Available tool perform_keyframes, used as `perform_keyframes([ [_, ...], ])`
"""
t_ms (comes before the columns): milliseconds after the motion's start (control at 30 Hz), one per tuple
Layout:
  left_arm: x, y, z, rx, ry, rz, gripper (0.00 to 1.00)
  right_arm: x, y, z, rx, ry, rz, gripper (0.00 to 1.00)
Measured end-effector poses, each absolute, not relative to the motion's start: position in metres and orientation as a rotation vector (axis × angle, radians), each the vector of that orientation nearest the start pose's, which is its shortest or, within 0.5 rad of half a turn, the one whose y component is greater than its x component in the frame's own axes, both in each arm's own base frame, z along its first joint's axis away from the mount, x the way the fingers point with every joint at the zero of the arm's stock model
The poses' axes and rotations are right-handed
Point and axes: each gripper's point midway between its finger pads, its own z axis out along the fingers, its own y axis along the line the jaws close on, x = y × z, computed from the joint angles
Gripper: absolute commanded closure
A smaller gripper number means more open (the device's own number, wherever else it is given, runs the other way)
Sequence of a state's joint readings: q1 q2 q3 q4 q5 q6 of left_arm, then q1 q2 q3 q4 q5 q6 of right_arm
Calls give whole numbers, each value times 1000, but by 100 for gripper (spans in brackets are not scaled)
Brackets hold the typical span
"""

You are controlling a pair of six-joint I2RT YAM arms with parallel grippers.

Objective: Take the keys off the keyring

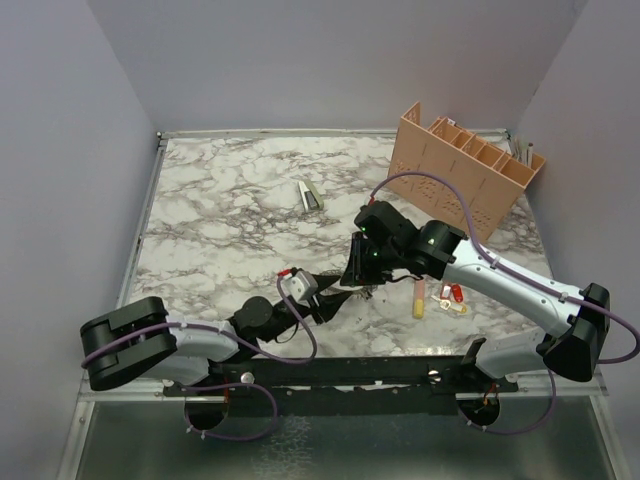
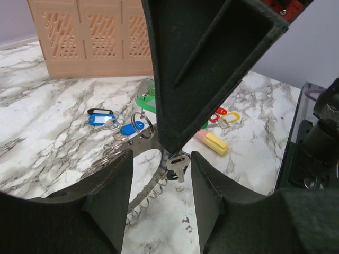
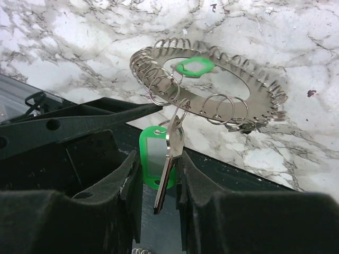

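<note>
Right fingers [image 3: 133, 172]: clenched on the blade of one silver key [image 3: 165, 177], with a green tag [image 3: 151, 151] lying just behind it. Left fingers [image 2: 114, 185]: standing apart, with the coiled edge of the keyring [image 3: 243, 84] running between them; whether they bear on it or merely flank it cannot be told. Keyring: just beyond the tips of the right fingers, tilted and seemingly lifted off the worktop [image 3: 79, 32]. It joins the pinched key through a small split ring [image 3: 159, 90], and several more such rings are threaded along its near edge. Other keys: two blue-tagged keys [image 2: 131, 128] ahead of the left fingers and slightly to their left; a second green tag [image 3: 194, 67] shows through the ring's open centre. Step in hand, as judged: working the pinched key's split ring off the coil. Done well: the left fingers should hold the band firmly close to that split ring. The right fingers should draw the key along the coil toward its free end, not pull straight away, which would likely only drag the whole ring. Not made out: the coil's free end; whether the blue-tagged keys sit on the ring or lie loose; the meeting of the fingers in the overhead view, masked by both arms.
</note>
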State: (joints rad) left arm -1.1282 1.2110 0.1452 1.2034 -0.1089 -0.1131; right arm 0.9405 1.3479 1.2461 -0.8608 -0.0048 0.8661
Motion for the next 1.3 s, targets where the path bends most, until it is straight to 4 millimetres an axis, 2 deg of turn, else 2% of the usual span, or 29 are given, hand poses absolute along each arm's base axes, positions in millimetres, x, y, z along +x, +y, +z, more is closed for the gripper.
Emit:
perform_keyframes([
  [200, 170, -315, 164, 599, 1331, -920, 59, 167, 295, 189, -90, 2691, 724, 99],
  [267, 173, -315, 156, 598, 1342, -893, 60, 166, 297, 190, -88, 2693, 742, 99],
  [433, 180, -310, 119, 639, 1425, -787, 61, 164, 298, 190, -84, 2704, 760, 99],
  [500, 181, -310, 113, 652, 1434, -768, 60, 162, 298, 189, -83, 2708, 764, 99],
  [733, 185, -309, 122, 643, 1400, -743, 59, 159, 296, 187, -79, 2718, 771, 99],
  [1133, 183, -308, 152, 621, 1311, -761, 57, 156, 297, 185, -85, 2724, 787, 99],
  [1300, 182, -308, 157, 619, 1297, -767, 57, 156, 297, 186, -87, 2722, 794, 99],
])
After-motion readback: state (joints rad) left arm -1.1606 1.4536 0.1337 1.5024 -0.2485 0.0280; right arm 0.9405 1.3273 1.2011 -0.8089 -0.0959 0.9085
